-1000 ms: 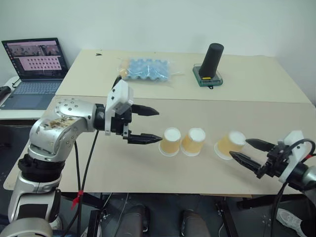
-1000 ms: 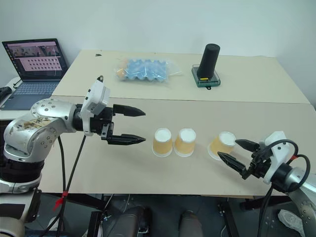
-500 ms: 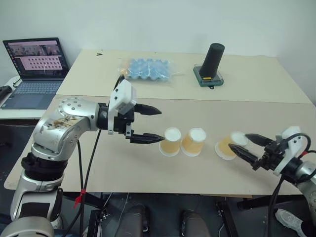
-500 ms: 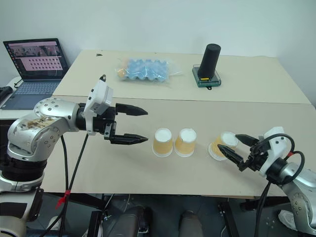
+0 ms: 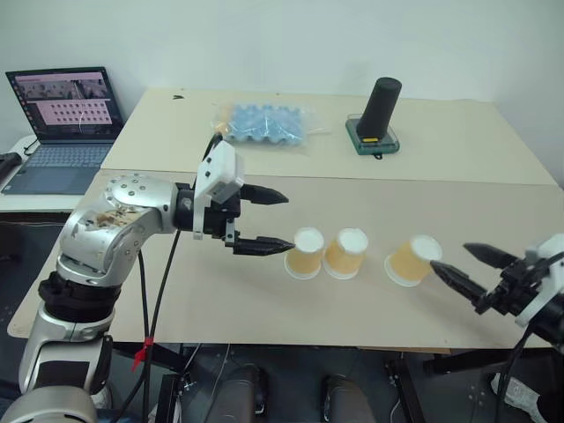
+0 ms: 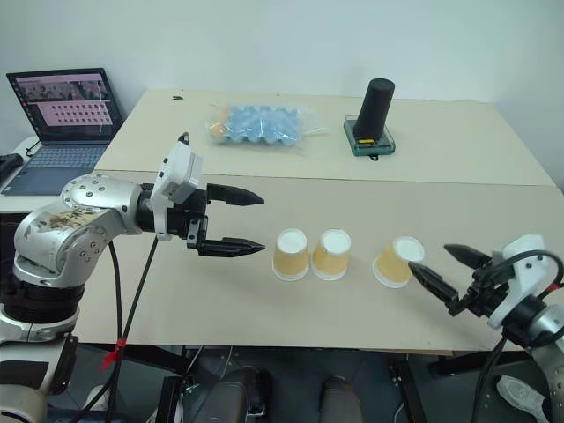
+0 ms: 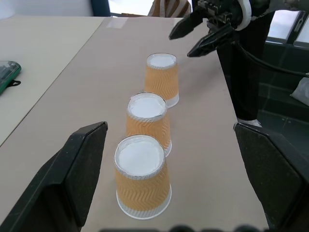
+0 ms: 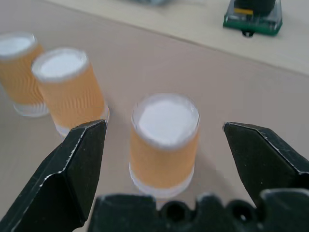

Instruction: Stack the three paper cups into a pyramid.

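Note:
Three paper cups stand upside down in a row on the beige table [image 5: 220, 291], white bases up: the left cup [image 5: 306, 253], the middle cup [image 5: 345, 253] touching it, and the right cup [image 5: 411, 261] a little apart. My left gripper [image 5: 280, 222] hovers open just left of the left cup, its fingers well above the cup's height. My right gripper [image 5: 451, 257] is open just right of the right cup, holding nothing. In the right wrist view the right cup [image 8: 165, 137] stands beyond the gap between the open fingers. The left wrist view looks along the row, the left cup [image 7: 143, 176] nearest.
A tall black cylinder [image 5: 381, 110] on a green base and a bagged blue egg tray [image 5: 260, 125] sit on the far table. A laptop [image 5: 62, 123] is open at the far left. The table's front edge runs close below the cups.
My right gripper has drawn back to the right, away from the right cup that its fingers flanked half a second ago. The cup stays put. The left arm has not moved.

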`<state>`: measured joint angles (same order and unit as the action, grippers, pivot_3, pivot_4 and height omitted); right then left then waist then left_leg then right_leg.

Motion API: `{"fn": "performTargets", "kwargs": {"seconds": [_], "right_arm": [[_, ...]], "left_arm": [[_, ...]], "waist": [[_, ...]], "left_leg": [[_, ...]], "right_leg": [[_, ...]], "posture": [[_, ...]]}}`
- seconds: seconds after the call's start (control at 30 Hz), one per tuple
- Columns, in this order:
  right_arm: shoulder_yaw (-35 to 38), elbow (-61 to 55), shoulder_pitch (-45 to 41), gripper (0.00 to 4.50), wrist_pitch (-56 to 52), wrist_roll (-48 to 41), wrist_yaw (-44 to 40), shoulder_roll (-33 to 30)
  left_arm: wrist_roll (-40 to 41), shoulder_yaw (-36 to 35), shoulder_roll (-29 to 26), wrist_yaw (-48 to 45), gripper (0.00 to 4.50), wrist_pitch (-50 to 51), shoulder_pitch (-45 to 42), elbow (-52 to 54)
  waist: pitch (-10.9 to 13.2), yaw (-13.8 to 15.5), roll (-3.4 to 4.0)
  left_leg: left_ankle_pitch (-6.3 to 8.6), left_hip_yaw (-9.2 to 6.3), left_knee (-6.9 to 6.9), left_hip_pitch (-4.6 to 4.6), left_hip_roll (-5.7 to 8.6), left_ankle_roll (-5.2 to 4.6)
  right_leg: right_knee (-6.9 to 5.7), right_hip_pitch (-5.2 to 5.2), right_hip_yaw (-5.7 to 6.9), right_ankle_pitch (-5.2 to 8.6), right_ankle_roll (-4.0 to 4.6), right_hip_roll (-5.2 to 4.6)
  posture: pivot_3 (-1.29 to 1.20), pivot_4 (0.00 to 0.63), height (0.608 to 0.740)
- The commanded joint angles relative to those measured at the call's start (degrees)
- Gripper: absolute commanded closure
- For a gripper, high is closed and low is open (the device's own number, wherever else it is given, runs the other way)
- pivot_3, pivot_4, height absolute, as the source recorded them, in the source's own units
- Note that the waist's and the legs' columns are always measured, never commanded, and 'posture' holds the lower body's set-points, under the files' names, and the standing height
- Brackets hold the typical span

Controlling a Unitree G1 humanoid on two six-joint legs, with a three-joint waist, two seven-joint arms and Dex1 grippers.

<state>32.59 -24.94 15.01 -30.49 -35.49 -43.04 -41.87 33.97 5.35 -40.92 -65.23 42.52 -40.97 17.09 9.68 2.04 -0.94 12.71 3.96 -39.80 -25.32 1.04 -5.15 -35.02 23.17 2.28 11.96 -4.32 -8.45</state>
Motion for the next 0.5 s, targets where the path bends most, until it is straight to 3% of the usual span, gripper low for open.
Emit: {"fn": "performTargets", "kwargs": {"seconds": [0.03,0.5], "right_arm": [[-1.12,0.77,-0.05,0.00,1.67,2.15,0.98,0.61],[-9.26,7.89,-11.01,0.00,3.94,5.52,2.52,2.78]], "left_arm": [[1.09,-0.88,-0.14,0.20,0.03,0.20,-1.60,1.13],[1.16,-1.11,-0.42,1.24,0.03,0.73,-1.44,1.52]], "waist": [[0.00,-0.18,0.00],[0.01,-0.87,0.02]], "left_leg": [[-0.01,0.00,0.00,0.00,-0.01,0.01],[-0.01,-0.01,0.00,0.01,0.01,0.02]], "right_leg": [[0.00,-0.01,0.00,0.00,0.00,0.00],[0.00,0.03,0.01,0.00,0.00,0.00]], "posture": [[0.00,0.150,0.726],[0.00,0.150,0.726]]}}
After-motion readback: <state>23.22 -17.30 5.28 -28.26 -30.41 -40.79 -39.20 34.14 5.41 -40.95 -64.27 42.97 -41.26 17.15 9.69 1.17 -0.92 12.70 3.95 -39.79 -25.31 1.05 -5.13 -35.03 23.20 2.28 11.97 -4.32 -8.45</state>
